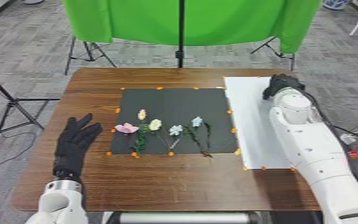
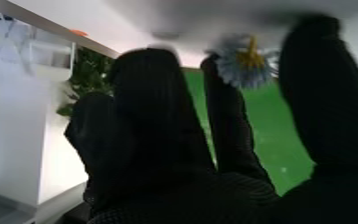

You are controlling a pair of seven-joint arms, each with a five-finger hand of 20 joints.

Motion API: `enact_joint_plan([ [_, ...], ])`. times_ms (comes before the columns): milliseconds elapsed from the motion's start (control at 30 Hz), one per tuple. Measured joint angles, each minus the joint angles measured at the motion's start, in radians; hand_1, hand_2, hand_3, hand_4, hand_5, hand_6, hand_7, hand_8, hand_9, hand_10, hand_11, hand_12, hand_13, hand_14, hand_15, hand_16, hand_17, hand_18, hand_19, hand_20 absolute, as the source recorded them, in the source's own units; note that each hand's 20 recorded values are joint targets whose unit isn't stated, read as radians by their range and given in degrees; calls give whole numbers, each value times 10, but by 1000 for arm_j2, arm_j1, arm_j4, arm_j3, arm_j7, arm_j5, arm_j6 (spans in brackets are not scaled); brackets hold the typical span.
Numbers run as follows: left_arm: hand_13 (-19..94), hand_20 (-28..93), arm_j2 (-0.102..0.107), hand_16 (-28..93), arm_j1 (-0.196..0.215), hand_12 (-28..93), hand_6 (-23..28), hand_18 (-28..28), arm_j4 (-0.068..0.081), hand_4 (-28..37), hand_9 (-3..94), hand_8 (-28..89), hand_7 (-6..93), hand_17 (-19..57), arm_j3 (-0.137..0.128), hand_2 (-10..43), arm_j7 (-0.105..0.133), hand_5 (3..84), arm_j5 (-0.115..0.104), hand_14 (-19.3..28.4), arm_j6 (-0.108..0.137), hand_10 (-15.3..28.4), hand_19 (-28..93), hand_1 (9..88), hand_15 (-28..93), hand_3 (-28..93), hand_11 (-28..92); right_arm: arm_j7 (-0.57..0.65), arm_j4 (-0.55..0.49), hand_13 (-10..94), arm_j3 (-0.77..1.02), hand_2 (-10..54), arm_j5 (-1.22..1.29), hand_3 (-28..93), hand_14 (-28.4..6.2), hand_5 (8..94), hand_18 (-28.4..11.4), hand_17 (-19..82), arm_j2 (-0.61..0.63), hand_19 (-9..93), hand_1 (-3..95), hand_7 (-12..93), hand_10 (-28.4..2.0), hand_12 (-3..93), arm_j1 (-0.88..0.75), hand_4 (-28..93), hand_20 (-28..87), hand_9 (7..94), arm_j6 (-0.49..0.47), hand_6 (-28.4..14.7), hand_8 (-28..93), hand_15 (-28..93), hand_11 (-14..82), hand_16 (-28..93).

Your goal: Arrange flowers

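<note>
In the head view, my right hand [image 1: 282, 84] is over the far right part of a white sheet [image 1: 251, 107]. A pale blue flower [image 2: 244, 67] with a yellow part shows in the right wrist view, at the fingertips of my right hand [image 2: 162, 125], which is closing on it; its stem is hidden. On a black mat [image 1: 171, 97] lie a pink flower [image 1: 127, 128], pale yellow flowers [image 1: 155, 124] and light blue flowers [image 1: 197, 121] with green stems. My left hand [image 1: 74, 140] is open, left of the mat.
Orange tape pieces [image 1: 233, 130] mark the borders of mat and sheet. Brown wood [image 1: 171, 185] surrounds them. A green cloth [image 1: 238, 20] hangs on a stand beyond the table's far edge. Dark cables run along my right arm.
</note>
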Motion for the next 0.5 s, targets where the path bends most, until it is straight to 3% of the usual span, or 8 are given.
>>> enact_joint_plan([
  [167, 388, 245, 0, 28, 1, 122, 43, 135, 0, -283, 489, -65, 87, 68, 0, 115, 1, 449, 0, 159, 0, 138, 157, 186, 157, 606, 189, -60, -1, 879, -3, -95, 43, 564, -26, 698, -125, 643, 9, 932, 563, 239, -109, 301, -41, -186, 597, 838, 213, 34, 26, 656, 148, 297],
  [267, 388, 245, -1, 28, 0, 123, 42, 135, 0, -283, 489, -64, 88, 68, 0, 115, 1, 449, 0, 159, 0, 138, 157, 186, 158, 605, 189, -121, -1, 903, -21, -95, 80, 559, -16, 760, -119, 665, 23, 932, 586, 256, -100, 318, -70, -183, 607, 884, 338, 33, 42, 650, 149, 299],
  [500, 389, 246, -2, 28, 0, 123, 42, 135, 0, -283, 493, -65, 89, 69, 0, 115, 3, 451, 0, 161, 0, 140, 158, 187, 159, 605, 189, -137, -81, 914, -116, -95, 152, 562, -10, 780, -114, 675, 93, 932, 603, 246, -94, 330, -120, -186, 616, 908, 415, 18, 50, 646, 144, 305],
])
